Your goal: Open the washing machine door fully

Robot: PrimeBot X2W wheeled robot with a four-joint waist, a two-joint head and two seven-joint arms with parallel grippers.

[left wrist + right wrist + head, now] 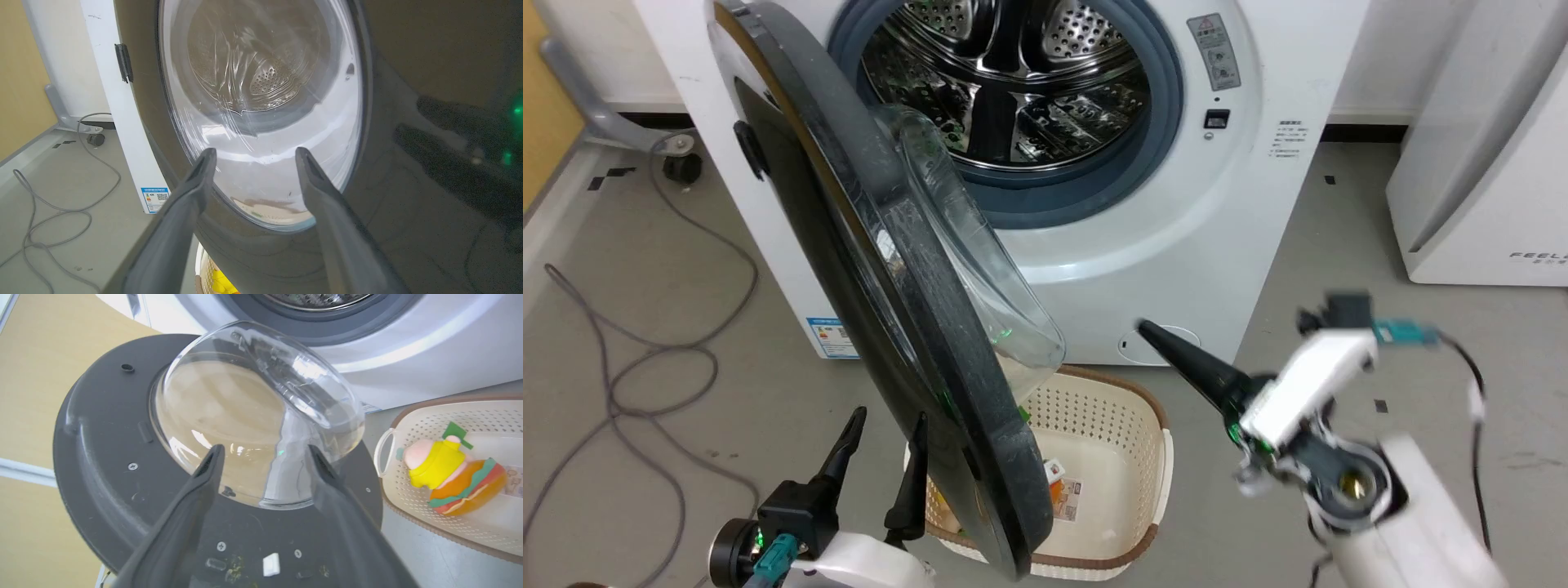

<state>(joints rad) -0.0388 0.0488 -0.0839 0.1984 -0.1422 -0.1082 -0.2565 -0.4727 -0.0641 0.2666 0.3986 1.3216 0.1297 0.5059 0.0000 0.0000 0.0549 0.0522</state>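
Observation:
The white washing machine point(1176, 245) stands ahead with its steel drum point(1013, 73) and grey rubber ring point(1152, 155) exposed. The washing machine door point(915, 327) is swung out on its left hinge, nearly edge-on to me, with the glass bowl point(980, 245) bulging toward the machine. My left gripper point(886, 437) is open just left of the door's lower rim, facing its glossy front point(408, 171); nothing sits between its fingers point(192, 192). My right gripper point(1147, 331) is open on the other side, pointing at the matte back point(102, 457) and glass bowl point(261, 396), apart from them.
A cream perforated basket point(1152, 425) sits on the floor under the door, holding a yellow and orange toy point(449, 477). A white appliance point(1486, 163) stands at the right. Grey cable point(629, 367) loops over the floor at the left, near a caster point(682, 167).

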